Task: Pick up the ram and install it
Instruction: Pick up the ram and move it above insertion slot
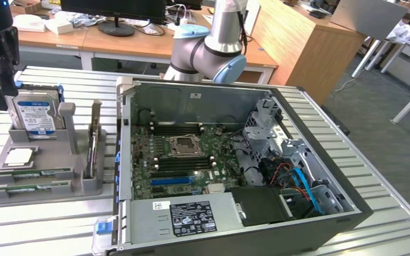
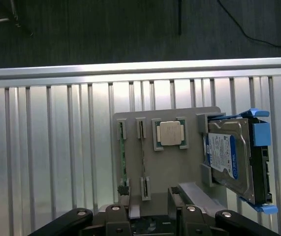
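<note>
Gripper point(image 2: 153, 206) hangs at ext view's far left, above the back-left part of gray fixture tray point(image 1: 41, 198), clear of everything. Jaws apart, nothing between them. In wrist view the fingers point(image 2: 134, 212) sit over the tray's edge.

On the tray, L to R in ext view:
- CPU point(image 1: 20, 156) flat in its square pocket.
- HDD point(image 1: 36, 114) w/ blue-white label, propped up in holder behind the CPU, blue rails on its sides.
- ram point(image 1: 36, 173) lying in a long slot just in front of the CPU, not held, apart from the gripper.
- second stick point(image 1: 25, 188) in the parallel slot just beside it, nearer the tray's front edge.
- thin upright card point(image 1: 94, 143) standing in the tray's right end, can't tell what type.

Tray sits on slatted metal table point(image 1: 48, 226), just beside open PC case point(image 1: 190, 98).

Inside the case: motherboard point(image 1: 164, 169) w/ CPU socket point(image 1: 183, 144) mid-board, black DIMM slots point(image 1: 178, 128) on either side of the socket, blue slot point(image 1: 171, 181) toward the front. PSU point(image 1: 190, 216) w/ label at the case's front.

Arm elbow point(image 1: 209, 53) is behind the case. Drive cage point(image 1: 283, 144) and blue cable point(image 1: 301, 181) at the case's right.
</note>
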You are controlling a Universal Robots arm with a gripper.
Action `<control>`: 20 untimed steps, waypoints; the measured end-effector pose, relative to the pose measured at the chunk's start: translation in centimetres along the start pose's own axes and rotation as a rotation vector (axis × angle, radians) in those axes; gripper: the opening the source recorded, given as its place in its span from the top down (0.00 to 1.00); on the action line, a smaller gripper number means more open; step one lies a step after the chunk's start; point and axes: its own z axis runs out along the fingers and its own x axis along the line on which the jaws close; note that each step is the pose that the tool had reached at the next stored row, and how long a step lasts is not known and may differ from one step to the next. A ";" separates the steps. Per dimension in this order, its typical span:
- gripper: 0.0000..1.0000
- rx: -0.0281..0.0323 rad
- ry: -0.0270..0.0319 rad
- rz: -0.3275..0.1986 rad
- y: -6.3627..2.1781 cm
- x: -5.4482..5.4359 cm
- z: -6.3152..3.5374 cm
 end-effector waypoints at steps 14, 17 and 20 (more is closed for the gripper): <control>0.57 0.0029 0.0001 -0.021 -0.07 0.0 1.45; 0.57 0.0029 0.0004 -0.024 -0.09 0.0 1.81; 0.57 0.0029 0.0003 -0.026 -0.10 0.1 2.16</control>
